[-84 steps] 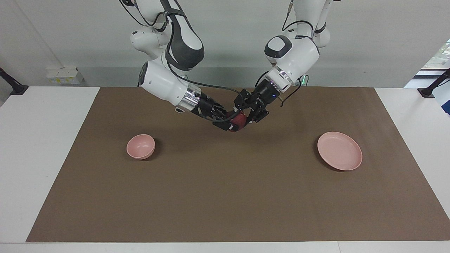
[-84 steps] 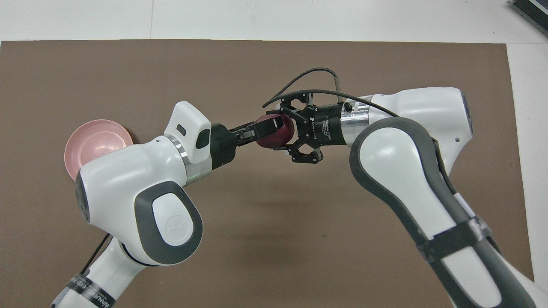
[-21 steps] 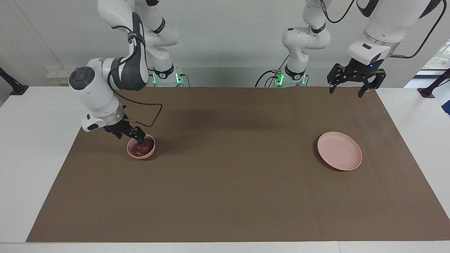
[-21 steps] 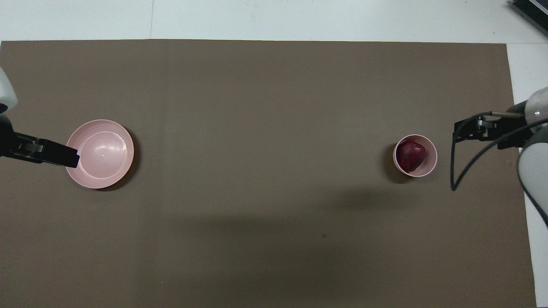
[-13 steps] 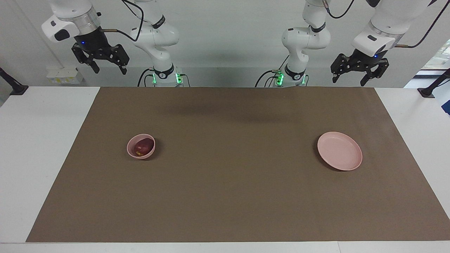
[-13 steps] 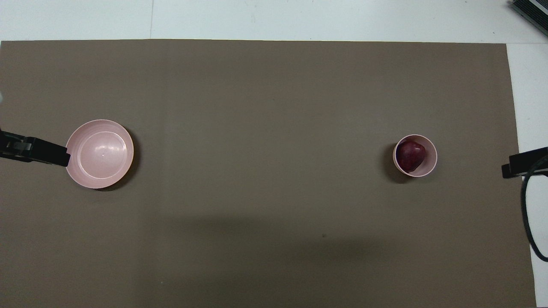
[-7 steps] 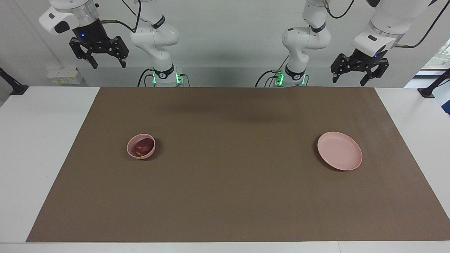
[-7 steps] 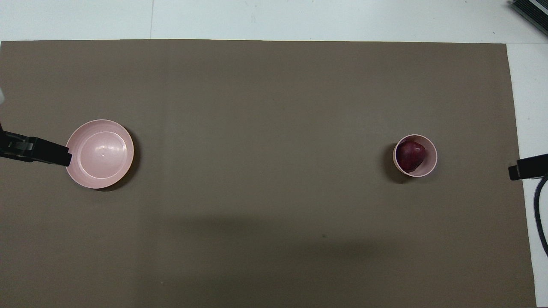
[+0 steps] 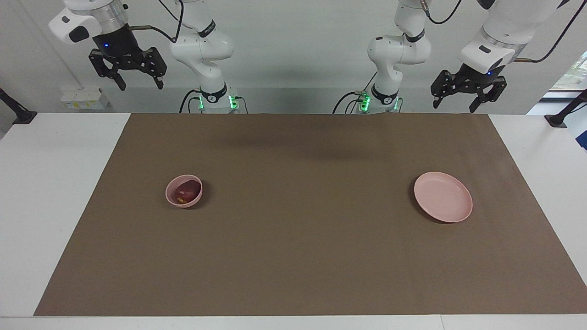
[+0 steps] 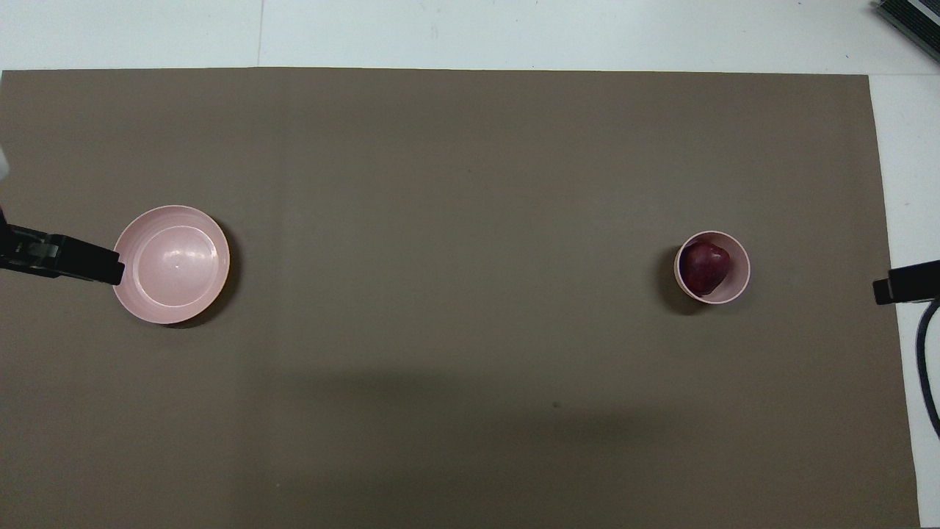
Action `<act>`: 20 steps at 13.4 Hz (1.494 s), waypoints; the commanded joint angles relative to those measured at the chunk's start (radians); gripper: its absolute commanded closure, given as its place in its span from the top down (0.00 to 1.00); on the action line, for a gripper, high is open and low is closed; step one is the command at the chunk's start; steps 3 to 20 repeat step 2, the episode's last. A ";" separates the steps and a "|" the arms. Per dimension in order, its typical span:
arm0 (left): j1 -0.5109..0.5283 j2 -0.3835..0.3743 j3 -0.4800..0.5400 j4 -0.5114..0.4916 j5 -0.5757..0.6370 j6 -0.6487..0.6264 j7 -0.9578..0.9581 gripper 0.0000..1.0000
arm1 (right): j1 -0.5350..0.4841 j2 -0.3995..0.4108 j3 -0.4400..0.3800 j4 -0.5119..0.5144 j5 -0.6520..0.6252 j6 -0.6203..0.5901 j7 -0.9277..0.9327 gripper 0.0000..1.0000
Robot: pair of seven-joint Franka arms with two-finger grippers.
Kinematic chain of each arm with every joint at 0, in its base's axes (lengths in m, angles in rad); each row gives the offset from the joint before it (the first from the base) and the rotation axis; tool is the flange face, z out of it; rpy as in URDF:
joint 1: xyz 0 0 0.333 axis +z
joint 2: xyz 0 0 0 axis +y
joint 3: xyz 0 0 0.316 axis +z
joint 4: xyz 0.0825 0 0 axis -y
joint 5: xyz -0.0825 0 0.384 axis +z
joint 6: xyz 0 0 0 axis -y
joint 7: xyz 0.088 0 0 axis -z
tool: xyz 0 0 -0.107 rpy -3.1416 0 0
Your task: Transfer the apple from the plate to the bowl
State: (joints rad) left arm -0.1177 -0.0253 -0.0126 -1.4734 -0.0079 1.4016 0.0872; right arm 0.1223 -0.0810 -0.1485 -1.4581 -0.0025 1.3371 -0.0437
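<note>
The dark red apple (image 9: pixel 185 191) (image 10: pixel 703 267) lies inside the small deep pink bowl (image 9: pixel 173 199) (image 10: pixel 739 283) toward the right arm's end of the mat. The wide flat pink plate (image 9: pixel 443 196) (image 10: pixel 171 264) lies bare toward the left arm's end. My right gripper (image 9: pixel 135 84) is open and empty, raised high above the table's edge by the robots, at its own end. My left gripper (image 9: pixel 452 104) is open and empty, raised high at its own end. In the overhead view only the tips of the left gripper (image 10: pixel 70 264) and of the right gripper (image 10: pixel 905 281) show at the frame's sides.
A brown mat (image 9: pixel 298 229) covers most of the white table (image 9: pixel 46 183). The two arm bases (image 9: pixel 213 98) (image 9: pixel 378 98) stand at the table's edge by the robots. A small white box (image 9: pixel 85 97) sits at the right arm's end.
The right gripper let go of the apple in the bowl, then rose and drew back to its raised place. Over the last half second almost nothing has moved.
</note>
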 commanded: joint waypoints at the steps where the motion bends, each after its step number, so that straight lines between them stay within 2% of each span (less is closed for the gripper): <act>1: 0.001 -0.012 -0.003 -0.011 -0.007 0.016 -0.007 1.00 | -0.016 -0.005 0.001 -0.002 0.012 0.010 -0.031 1.00; 20: 0.001 -0.012 -0.001 -0.011 -0.007 0.016 -0.004 1.00 | -0.016 -0.008 0.001 -0.004 0.012 0.001 -0.031 1.00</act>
